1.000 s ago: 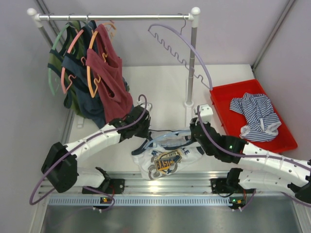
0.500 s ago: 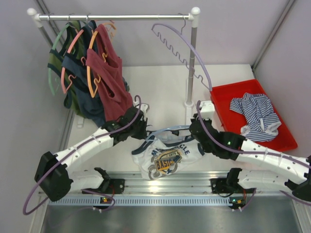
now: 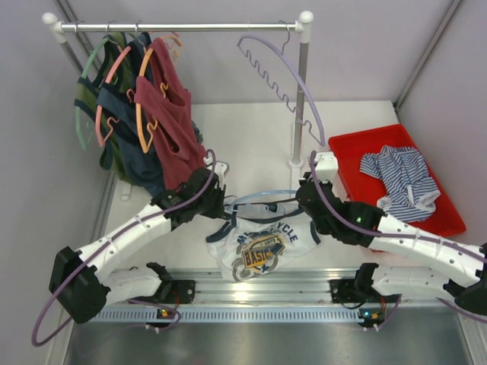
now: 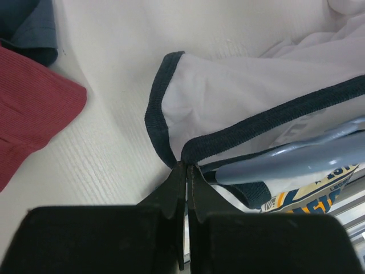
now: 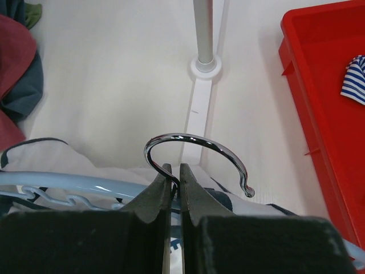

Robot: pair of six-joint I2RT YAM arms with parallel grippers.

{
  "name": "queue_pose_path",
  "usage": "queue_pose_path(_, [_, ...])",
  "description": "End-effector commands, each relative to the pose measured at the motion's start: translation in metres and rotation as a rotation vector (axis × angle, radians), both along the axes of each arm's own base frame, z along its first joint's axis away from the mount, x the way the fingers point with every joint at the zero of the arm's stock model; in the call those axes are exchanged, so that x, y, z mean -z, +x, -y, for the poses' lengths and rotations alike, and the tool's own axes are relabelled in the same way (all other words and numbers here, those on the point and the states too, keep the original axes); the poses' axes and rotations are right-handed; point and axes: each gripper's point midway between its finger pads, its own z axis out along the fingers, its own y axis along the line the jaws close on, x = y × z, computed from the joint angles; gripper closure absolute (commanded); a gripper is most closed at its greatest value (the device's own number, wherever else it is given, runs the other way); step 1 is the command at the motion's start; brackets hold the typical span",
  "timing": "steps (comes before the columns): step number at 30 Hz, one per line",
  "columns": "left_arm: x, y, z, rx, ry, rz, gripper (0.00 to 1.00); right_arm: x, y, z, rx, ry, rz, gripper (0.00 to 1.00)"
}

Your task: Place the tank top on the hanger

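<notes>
The whole table is taken in from above and behind the arm bases by the top external view, which is aimed down and forward from a distance. The left wrist view is set just behind the left gripper (image 4: 185,165) and looks along its fingers, very close to the tank top (image 4: 228,97) ahead of the tips. The right wrist view is set likewise behind the right gripper (image 5: 172,168), with the rack post (image 5: 203,28) farther ahead and the red tray (image 5: 319,85) to the right. The hanger (image 4: 296,160) is shared by all three views.
</notes>
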Motion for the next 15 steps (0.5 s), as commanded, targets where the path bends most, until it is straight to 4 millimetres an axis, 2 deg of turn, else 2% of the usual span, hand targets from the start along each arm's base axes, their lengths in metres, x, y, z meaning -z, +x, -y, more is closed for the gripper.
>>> queue_pose_path(1, [-0.032, 0.005, -0.003, 0.015, -0.016, 0.068, 1.0, -0.026, 0.011, 0.004, 0.065, 0.049, 0.057, 1.0])
queue_pose_path(3, [-0.042, 0.004, -0.002, 0.025, -0.029, 0.081, 1.0, -0.025, 0.012, 0.004, 0.07, 0.041, 0.057, 1.0])
queue_pose_path(7, [-0.072, 0.005, 0.002, 0.048, -0.066, 0.124, 1.0, -0.022, 0.012, 0.004, 0.071, 0.034, 0.053, 1.0])
queue_pose_path(11, [-0.087, 0.003, 0.006, 0.097, -0.06, 0.118, 1.0, -0.025, 0.013, 0.005, 0.072, 0.04, 0.061, 1.0])
queue_pose_path(15, [-0.1, -0.002, 0.02, 0.182, -0.1, 0.113, 1.0, -0.032, 0.013, 0.003, 0.062, 0.048, 0.074, 1.0])
